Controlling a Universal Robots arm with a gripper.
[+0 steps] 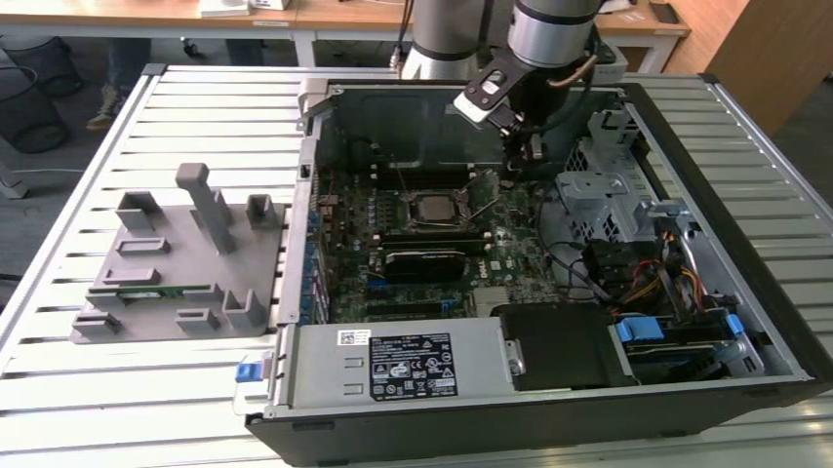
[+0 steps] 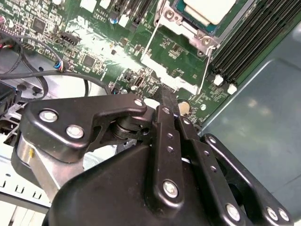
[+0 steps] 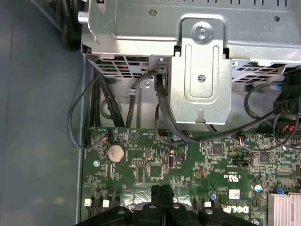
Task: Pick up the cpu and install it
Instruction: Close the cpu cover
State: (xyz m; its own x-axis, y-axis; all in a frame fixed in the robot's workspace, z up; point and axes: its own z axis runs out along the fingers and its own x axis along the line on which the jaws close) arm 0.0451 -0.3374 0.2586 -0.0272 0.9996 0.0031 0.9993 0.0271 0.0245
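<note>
Motherboard (image 1: pixel 516 220) carries the cpu (image 1: pixel 427 209) near the closed end effector (image 3: pixel 162 190).

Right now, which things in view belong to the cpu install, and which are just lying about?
Part of the job:
- the cpu, sitting in its socket
- the claw, shut, above the motherboard

Lying about:
- the grey fixture beside the case
- the green memory stick on it
- the power supply
- the drive cage

The tool (image 3: pixel 162 189), closed tight, hovers above the green motherboard (image 3: pixel 197 162).
</note>
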